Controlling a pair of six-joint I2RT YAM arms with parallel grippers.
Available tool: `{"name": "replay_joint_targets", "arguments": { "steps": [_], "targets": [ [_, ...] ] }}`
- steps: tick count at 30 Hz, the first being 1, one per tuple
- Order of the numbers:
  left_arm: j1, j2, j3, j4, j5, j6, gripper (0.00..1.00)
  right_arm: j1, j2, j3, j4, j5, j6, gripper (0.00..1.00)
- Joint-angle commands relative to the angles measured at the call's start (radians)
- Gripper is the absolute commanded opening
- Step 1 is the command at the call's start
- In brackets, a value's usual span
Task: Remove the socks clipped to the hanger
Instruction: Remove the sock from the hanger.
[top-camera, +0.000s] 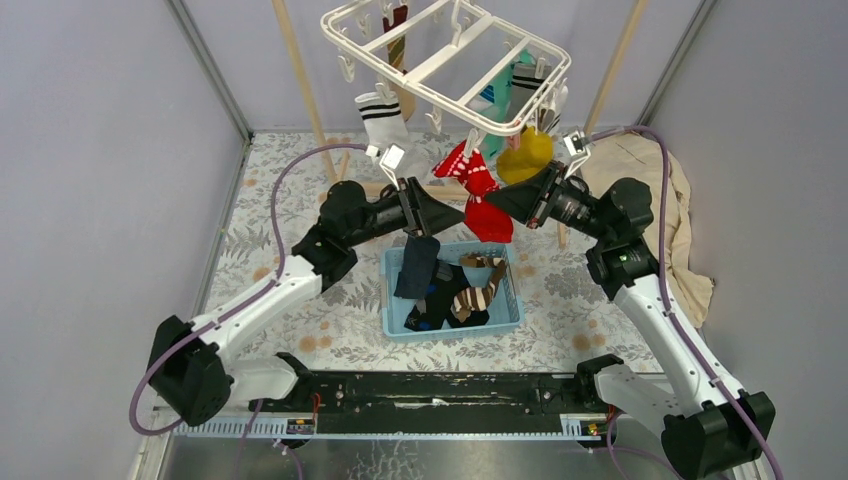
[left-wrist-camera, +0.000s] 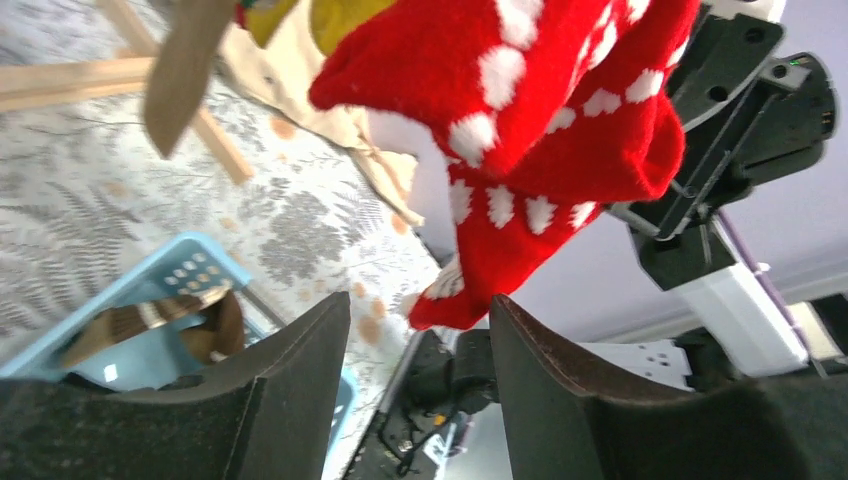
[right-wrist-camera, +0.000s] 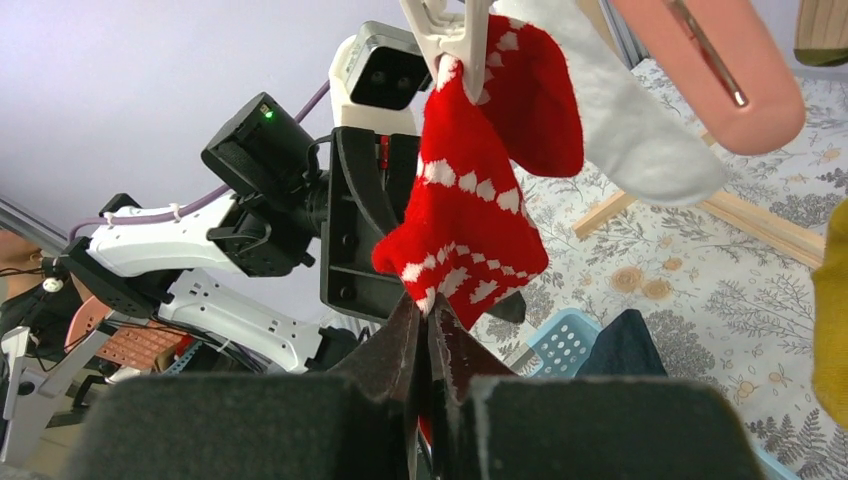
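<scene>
The red sock (right-wrist-camera: 470, 230) carries rows of white triangles; the hanger (top-camera: 467, 60) is white. The basket (top-camera: 452, 331) is pale blue, the surface (top-camera: 260, 240) grey fern-print with orange blooms.

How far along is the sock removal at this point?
Partly done. Several socks already lie in the blue basket, and a navy sock is at its far rim below the open left gripper. In hand: the right gripper is shut on the tip of a red sock still clipped to the hanger. Left: others up there, including a striped sock, a teal sock and a yellow sock.
</scene>
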Motion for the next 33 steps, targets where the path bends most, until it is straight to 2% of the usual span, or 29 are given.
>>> {"name": "replay_joint_targets", "arguments": {
  "steps": [1, 5, 11, 16, 25, 30, 33],
  "targets": [
    [0.007, -0.086, 0.053, -0.221, -0.154, 0.150, 0.63, 0.008, -0.018, 0.062, 0.017, 0.010, -0.003, 0.00],
    [0.007, -0.133, 0.039, -0.196, -0.161, 0.152, 0.68, 0.013, -0.016, 0.063, 0.025, 0.031, 0.017, 0.00],
    [0.000, -0.123, -0.004, -0.053, -0.097, 0.119, 0.71, 0.017, 0.008, 0.070, 0.058, 0.082, 0.093, 0.00],
    [-0.031, -0.099, -0.036, 0.013, -0.120, 0.141, 0.72, 0.030, 0.028, 0.073, 0.111, 0.107, 0.165, 0.00],
    [-0.070, -0.064, -0.039, 0.116, -0.166, 0.177, 0.76, 0.070, 0.063, 0.087, 0.086, 0.174, 0.198, 0.00],
    [-0.086, -0.049, -0.054, 0.188, -0.188, 0.186, 0.76, 0.090, 0.072, 0.095, 0.058, 0.215, 0.189, 0.00],
    [-0.093, -0.053, -0.066, 0.224, -0.215, 0.190, 0.71, 0.097, 0.076, 0.094, 0.041, 0.227, 0.177, 0.00]
  ]
}}
